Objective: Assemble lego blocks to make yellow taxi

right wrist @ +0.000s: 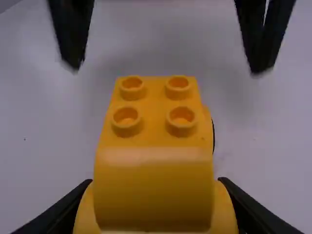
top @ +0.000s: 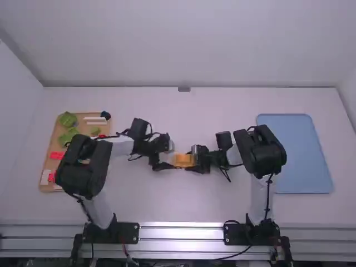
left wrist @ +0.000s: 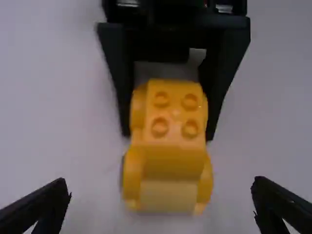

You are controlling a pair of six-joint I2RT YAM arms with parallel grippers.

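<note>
In the high view, my left gripper (top: 169, 157) and my right gripper (top: 194, 159) face each other at the middle of the table, with the yellow car body (top: 182, 160) between them. The left wrist view has my left gripper (left wrist: 162, 187) open, its fingers wide apart on either side of the near end of the yellow car body (left wrist: 174, 161), touching neither side. My right gripper (right wrist: 156, 181) is shut on the sides of the yellow car body (right wrist: 153, 183) in the right wrist view. Several round studs stand bare on its top.
A wooden tray (top: 51, 146) at the far left holds green, red, white and dark pieces, partly behind the left arm. On the right lies a blue tray (top: 297, 153), beyond the right arm.
</note>
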